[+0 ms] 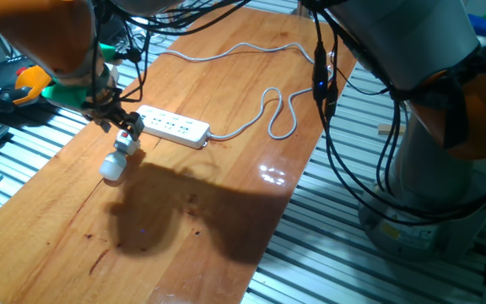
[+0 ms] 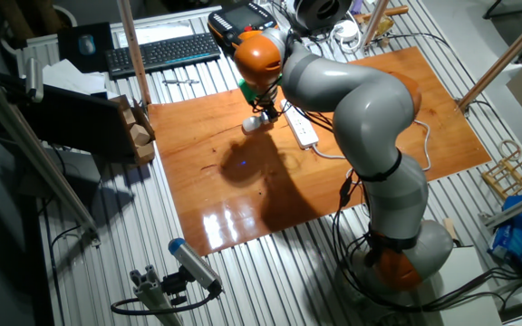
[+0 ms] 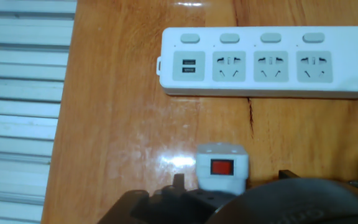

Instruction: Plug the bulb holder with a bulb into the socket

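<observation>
Jaws around white, red-switched bulb holder (image 3: 222,169)

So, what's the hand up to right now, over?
Hand shut on the bulb holder, bulb hanging low over the table. Power strip lies beside it, outlets free. Not plugged in yet. Nothing in between.
</observation>
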Controlling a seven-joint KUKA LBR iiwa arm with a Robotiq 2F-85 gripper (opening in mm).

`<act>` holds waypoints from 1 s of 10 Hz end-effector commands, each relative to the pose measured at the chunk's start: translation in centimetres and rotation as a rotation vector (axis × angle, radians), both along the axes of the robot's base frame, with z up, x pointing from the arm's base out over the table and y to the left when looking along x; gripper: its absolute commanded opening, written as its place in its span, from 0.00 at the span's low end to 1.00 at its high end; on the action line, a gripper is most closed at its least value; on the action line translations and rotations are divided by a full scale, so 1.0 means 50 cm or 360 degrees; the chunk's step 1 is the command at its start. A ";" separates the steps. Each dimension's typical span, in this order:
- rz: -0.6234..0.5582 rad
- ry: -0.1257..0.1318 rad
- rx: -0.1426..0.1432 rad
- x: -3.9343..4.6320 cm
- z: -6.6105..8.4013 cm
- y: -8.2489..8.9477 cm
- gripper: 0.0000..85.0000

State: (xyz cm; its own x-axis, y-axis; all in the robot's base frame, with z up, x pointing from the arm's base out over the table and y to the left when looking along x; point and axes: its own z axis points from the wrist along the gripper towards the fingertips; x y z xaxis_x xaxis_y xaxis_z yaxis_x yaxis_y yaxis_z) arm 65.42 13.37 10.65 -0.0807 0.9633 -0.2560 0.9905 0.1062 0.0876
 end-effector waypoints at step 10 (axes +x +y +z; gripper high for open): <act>-0.0030 0.0008 -0.0003 0.005 -0.045 -0.025 0.60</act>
